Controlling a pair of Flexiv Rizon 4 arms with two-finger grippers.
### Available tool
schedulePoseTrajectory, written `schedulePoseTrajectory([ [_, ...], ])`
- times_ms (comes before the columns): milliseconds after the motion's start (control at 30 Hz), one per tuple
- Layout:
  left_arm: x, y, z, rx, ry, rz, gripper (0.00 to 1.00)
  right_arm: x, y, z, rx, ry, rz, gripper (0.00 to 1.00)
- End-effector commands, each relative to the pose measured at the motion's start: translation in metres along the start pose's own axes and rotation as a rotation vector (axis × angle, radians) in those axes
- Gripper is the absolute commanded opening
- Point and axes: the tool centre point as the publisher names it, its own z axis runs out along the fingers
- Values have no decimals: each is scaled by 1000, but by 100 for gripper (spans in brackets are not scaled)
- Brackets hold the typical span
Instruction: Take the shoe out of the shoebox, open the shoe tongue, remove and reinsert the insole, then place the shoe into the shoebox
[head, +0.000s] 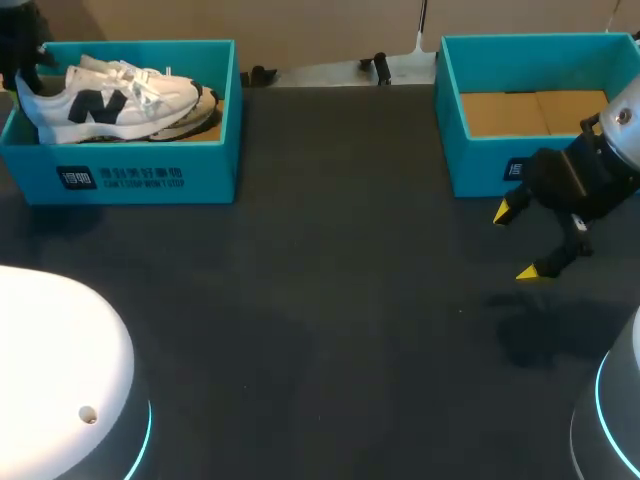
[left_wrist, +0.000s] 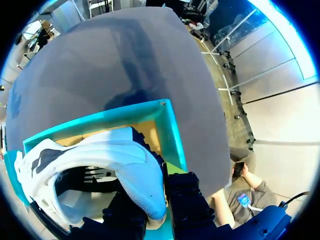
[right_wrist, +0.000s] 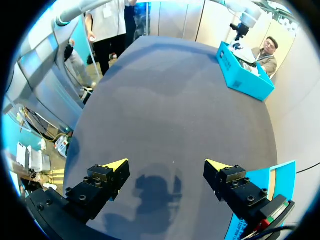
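From overhead, the white sneaker (head: 110, 100) lies on its side in the left shoebox (head: 150, 175), a teal carton at the far left of the dark table (head: 320, 300), heel towards the box's left end. There a dark bit of my left arm (head: 20, 45) comes in over the box, but I cannot make out the claw itself from here. The right shoebox (head: 470, 165), also teal, sits at the far right and holds nothing but its brown cardboard floor. My right gripper (head: 517, 242) hangs just in front of that box, above bare table, its yellow tips spread wide and well apart from the sneaker. The left wrist camera gives what the overhead does not: my left gripper (left_wrist: 156, 212) is down at the heel of the sneaker (left_wrist: 125, 160), one black finger inside the collar and the other outside, both pressed against the heel wall and gripping it. One yellow tip shows beside the heel, outside the shoe, which is inside the left shoebox (left_wrist: 170, 130). On the right wrist camera the right gripper (right_wrist: 166, 167) stands wide with only its shadow on the table between the fingers. A corner of the right shoebox (right_wrist: 282, 172) is just beside it, and the left shoebox (right_wrist: 247, 77) is far across the table
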Motion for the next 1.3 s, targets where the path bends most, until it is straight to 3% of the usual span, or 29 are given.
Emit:
schedulePoseTrajectory([
  [33,-2,-11,-25,-24,18,4,0,1,0,1,3,-2,1,100],
  [433,3,-16,-81,-26,7,-14,0,1,0,1,3,-2,1,100],
  [1067,3,-16,-81,-26,7,-14,0,1,0,1,3,-2,1,100],
  [1300,-6,-46,-95,-59,18,-42,0,1,0,1,3,-2,1,100],
])
